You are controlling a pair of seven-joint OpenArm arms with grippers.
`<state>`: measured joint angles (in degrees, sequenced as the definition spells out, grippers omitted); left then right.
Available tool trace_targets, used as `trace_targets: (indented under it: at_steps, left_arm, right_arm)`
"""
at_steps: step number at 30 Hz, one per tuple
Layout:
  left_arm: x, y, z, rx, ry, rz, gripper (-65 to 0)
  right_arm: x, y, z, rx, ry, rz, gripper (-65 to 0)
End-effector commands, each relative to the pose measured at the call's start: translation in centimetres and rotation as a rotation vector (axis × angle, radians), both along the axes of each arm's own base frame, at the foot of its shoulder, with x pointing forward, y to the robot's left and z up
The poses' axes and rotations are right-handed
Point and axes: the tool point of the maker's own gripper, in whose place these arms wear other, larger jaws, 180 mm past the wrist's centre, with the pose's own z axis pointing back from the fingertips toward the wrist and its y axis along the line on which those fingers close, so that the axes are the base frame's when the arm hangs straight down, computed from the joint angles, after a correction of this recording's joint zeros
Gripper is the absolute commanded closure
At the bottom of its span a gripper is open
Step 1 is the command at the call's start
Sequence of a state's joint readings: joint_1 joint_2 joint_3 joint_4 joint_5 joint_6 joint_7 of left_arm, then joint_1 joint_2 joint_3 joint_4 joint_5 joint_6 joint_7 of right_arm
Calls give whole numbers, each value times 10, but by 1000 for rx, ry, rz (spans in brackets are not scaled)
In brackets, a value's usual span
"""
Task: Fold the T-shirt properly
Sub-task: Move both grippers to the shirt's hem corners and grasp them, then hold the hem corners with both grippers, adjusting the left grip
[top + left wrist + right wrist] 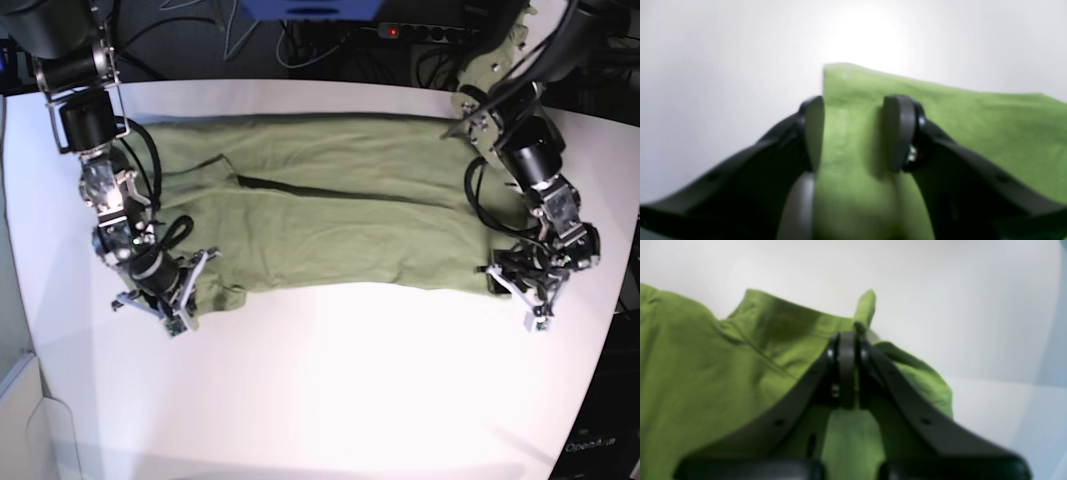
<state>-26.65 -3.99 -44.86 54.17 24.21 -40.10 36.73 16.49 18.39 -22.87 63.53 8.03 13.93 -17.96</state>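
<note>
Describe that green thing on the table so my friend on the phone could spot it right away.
On the white table, between the two black robot arms, lies the T-shirt, spread flat and wrinkled. It is plain olive green and is the only cloth there, with one arm at each of its ends.

I see both my arms reaching down from the far side, one at each end. My left end effector point(853, 133) stands with its jaws partly open, the two pads point(898, 133) clearly separated, tips pointing down and outward. My right end effector point(847, 370) has its jaws pressed together, pinching a fold of the T-shirt point(706, 373) between them. In the base view, both wrists are bent low near the near edge.
</note>
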Motion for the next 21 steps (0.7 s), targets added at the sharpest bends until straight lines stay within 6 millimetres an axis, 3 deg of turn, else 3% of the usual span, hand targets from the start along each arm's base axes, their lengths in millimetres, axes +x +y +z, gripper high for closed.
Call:
trace_targets:
  at_steps: [1, 21]
  left_arm:
    - [18, 7, 21, 6, -79, 13, -279]
    - [20, 8, 21, -3, -101, 20, -279]
  right_arm:
    - [14, -4, 20, 5, -60, 1, -4]
    - [13, -4, 18, 3, -57, 0, -7]
